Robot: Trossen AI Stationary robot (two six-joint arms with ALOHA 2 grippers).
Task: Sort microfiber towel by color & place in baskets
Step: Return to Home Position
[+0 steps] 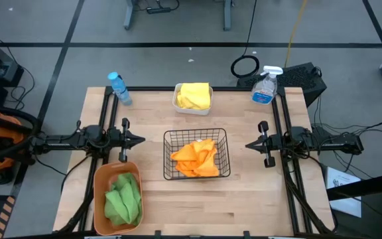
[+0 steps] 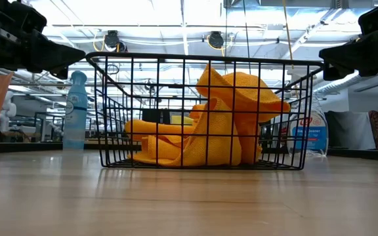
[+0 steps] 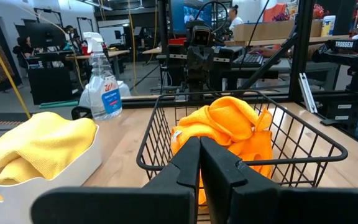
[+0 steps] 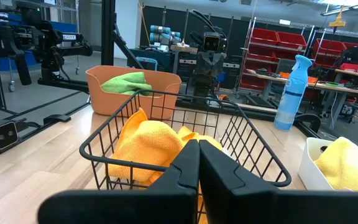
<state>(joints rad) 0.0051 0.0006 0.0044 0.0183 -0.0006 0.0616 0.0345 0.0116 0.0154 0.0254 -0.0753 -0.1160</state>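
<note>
Orange towels point(image 1: 195, 158) lie heaped in the black wire basket point(image 1: 223, 135) at the table's middle, also seen in the low view point(image 2: 215, 124). Yellow towels point(image 1: 194, 95) fill the small white tub point(image 1: 176, 101) at the far edge. Green towels point(image 1: 123, 197) rest in the orange-brown tub point(image 1: 100, 182) at the near left. My left gripper point(image 1: 142, 140) hovers shut to the left of the wire basket, pointing at it. My right gripper point(image 1: 247, 145) hovers shut to the basket's right, facing it. Neither touches anything.
A blue-capped water bottle point(image 1: 119, 87) stands at the far left corner. A clear spray bottle point(image 1: 265, 86) stands at the far right corner. Bare wood shows between the baskets and along the near edge.
</note>
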